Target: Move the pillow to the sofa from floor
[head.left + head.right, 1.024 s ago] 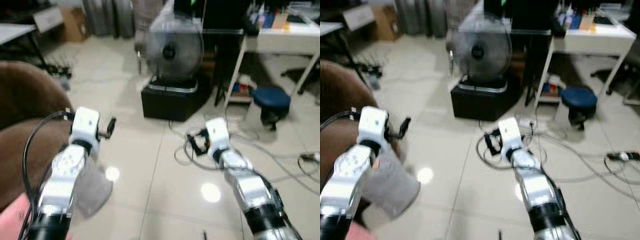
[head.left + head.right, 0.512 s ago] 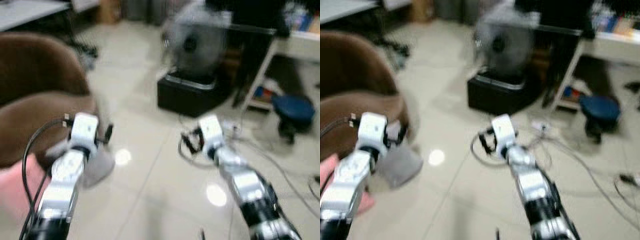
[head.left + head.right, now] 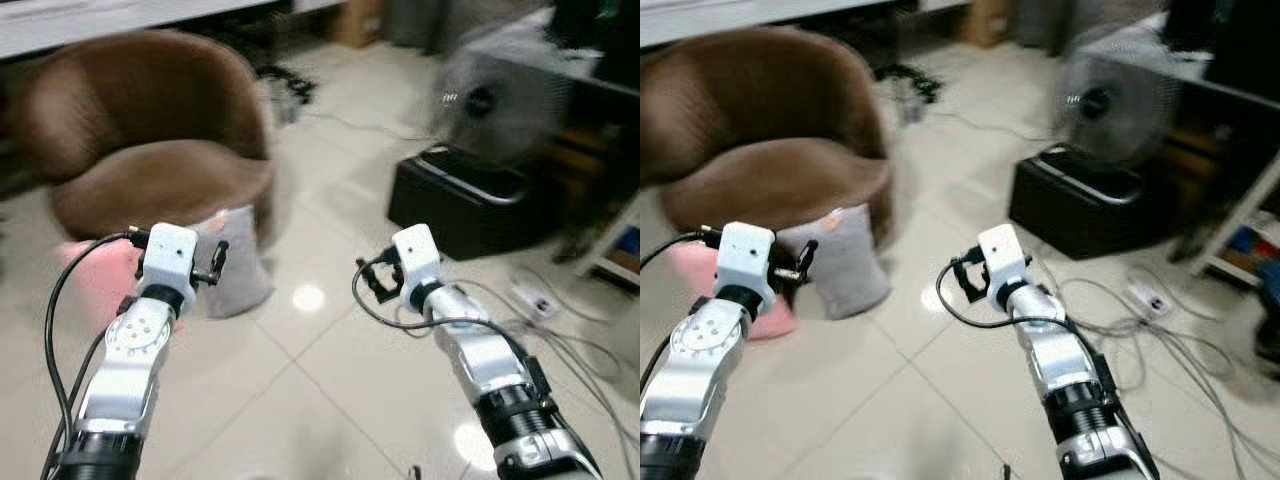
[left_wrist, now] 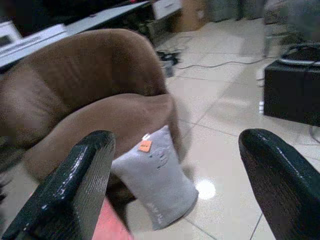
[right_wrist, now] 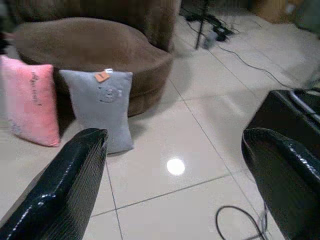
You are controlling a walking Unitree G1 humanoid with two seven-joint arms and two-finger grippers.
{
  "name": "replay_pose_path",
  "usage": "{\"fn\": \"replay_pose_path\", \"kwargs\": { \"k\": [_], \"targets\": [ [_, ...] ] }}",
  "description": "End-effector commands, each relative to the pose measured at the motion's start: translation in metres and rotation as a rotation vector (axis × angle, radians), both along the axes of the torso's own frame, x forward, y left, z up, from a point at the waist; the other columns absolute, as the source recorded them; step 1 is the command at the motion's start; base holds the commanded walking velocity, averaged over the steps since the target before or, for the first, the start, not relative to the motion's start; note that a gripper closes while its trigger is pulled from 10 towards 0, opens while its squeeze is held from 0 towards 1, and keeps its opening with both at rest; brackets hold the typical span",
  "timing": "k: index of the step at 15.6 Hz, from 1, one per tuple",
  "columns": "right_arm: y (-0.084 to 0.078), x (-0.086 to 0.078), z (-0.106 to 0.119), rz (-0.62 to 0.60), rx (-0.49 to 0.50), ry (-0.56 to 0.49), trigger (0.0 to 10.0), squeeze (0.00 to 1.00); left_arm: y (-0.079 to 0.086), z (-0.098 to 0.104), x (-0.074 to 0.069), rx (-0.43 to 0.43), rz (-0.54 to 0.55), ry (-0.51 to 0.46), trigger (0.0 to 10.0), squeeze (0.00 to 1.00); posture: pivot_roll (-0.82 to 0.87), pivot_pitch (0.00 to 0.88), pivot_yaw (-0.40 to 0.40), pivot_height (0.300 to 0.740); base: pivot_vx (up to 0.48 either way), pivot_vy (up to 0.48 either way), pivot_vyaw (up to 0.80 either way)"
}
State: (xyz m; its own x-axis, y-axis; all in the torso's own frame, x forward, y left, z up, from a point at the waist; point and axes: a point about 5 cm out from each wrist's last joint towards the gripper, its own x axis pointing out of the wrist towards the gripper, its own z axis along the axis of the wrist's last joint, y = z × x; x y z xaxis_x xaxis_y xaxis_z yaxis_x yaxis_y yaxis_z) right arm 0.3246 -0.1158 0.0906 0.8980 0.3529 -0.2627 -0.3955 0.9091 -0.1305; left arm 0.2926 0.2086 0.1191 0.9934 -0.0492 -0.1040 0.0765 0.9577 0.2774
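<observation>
On the pale tiled floor [image 5: 200,125] in front of the brown sofa [image 5: 100,50], the grey pillow [image 5: 107,107] stands on one short edge, long axis near vertical, leaning back against the sofa base. An orange tag [image 5: 102,76] sits at its top edge, and a faint printed motif lies below it, too blurred to read. A pink pillow [image 5: 30,100] stands just beside the grey one in the same upright pose, also against the sofa; dark lettering runs down its face but is not legible. The left pincer [image 4: 175,180] is raised in the air short of the grey pillow, its two black fingers [image 4: 75,185] spread wide and holding nothing. The right pincer [image 5: 175,185] is likewise raised over bare tile, fingers wide apart and empty, well apart from both pillows. To the robot's right a round fan [image 3: 490,100] stands on a black box [image 3: 470,205] on the floor. Loose white and black cables [image 3: 1160,330] trail across the tiles near it. A cardboard box [image 3: 355,20] rests at the far wall. Ceiling lights reflect as bright spots on the glossy tiles.
</observation>
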Motion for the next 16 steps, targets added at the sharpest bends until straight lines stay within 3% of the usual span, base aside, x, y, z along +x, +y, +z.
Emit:
{"fn": "replay_pose_path", "kwargs": {
  "k": [1,2,5,8,16],
  "targets": [
    [-0.009,0.002,-0.001,-0.028,-0.007,0.002,10.0,0.0,-0.006,0.001,0.001,0.007,-0.017,-0.007,10.0,0.0,0.04,0.0,0.046,0.74,0.0,-0.48,0.8],
    [-0.008,0.002,-0.001,-0.025,-0.006,0.001,10.0,0.0,-0.006,0.002,0.001,0.009,-0.019,-0.008,10.0,0.0,0.04,0.0,0.045,0.74,0.0,-0.48,0.8],
    [-0.006,0.002,-0.002,-0.022,0.0,0.007,10.0,0.0,-0.007,0.003,0.001,-0.025,-0.011,-0.014,10.0,0.0,0.05,0.0,0.039,0.74,0.0,0.16,0.72],
    [-0.015,0.001,-0.005,-0.09,0.036,0.031,10.0,0.0,-0.005,0.002,-0.001,-0.026,-0.007,-0.012,10.0,0.0,0.05,0.0,0.035,0.74,0.0,0.48,0.0],
    [-0.018,-0.004,-0.001,-0.139,0.104,0.023,10.0,0.0,-0.006,0.003,0.001,-0.06,-0.022,-0.021,10.0,0.0,0.04,0.0,0.039,0.74,0.0,0.0,-0.07]
  ]
}}
